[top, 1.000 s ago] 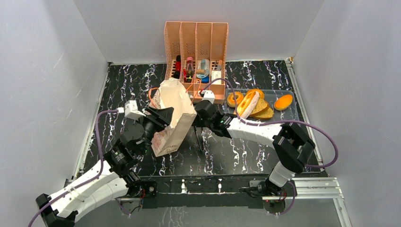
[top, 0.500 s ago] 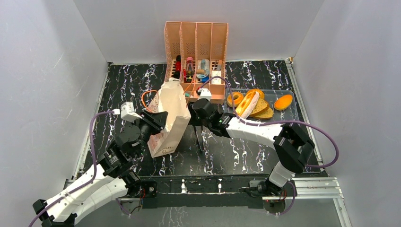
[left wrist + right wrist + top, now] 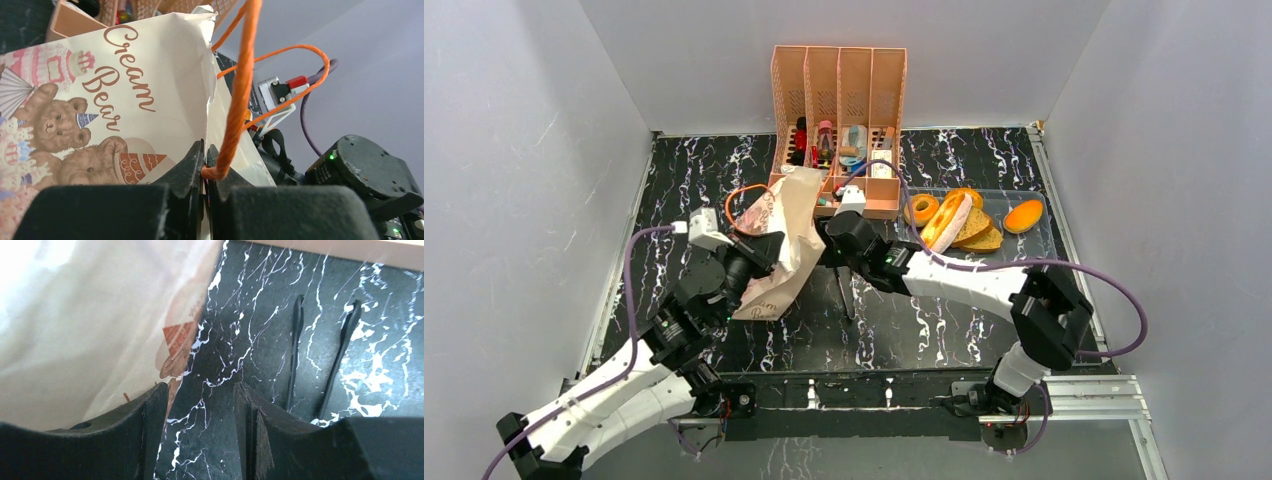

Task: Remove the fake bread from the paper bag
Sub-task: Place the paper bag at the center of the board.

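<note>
Left gripper (image 3: 205,152): jaws pinched shut on the paper bag (image 3: 782,250) at its rim, right where an orange cord handle (image 3: 240,90) is rooted. The bag leans steeply, mouth toward the peach desk rack (image 3: 839,85); its inside is not visible.

Right gripper (image 3: 199,392): jaws apart and empty, well above the table, with the bag wall just beside one finger.

Fake bread (image 3: 959,222) lies in the clear tray (image 3: 999,193), far right. Cannot tell whether any is left in the bag.

Risks:
- Thin paper tears, or the cord slips from that single pinch.
- Bag flops flat.
- Open fingers snag or crease the wall on entry.
</note>
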Available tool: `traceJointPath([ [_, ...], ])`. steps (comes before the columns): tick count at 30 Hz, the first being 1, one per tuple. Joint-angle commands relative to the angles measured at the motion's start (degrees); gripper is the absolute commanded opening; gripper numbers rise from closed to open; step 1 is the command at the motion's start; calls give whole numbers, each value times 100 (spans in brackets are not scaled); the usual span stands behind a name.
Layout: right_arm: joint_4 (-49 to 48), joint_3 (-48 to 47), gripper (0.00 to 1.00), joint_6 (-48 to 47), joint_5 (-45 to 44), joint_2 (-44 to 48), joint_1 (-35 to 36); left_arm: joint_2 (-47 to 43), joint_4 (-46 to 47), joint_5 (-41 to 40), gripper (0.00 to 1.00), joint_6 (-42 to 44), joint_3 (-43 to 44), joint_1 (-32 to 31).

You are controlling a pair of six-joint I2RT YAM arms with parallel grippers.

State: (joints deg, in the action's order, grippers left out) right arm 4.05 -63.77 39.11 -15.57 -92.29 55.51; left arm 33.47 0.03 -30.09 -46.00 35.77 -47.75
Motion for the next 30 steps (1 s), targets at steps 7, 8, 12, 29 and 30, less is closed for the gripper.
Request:
traceJointPath([
  [7, -71, -382, 48, -465, -717, 843, 21, 1057, 1532, 893, 0, -167, 103, -6],
  [8, -34, -389, 49, -492, -746, 864, 22, 1059, 1538, 886, 0, -222, 87, -7],
  [12, 35, -347, 49, -514, -772, 907, 12, 801, 1413, 671, 3, -541, -119, -7],
  [29, -143, -323, 49, -420, -650, 1003, 13, -527, 307, -83, 30, -1103, -499, -6],
  [30, -164, -310, 49, -409, -630, 1023, 13, -587, 219, -119, 32, -1149, -525, -11],
])
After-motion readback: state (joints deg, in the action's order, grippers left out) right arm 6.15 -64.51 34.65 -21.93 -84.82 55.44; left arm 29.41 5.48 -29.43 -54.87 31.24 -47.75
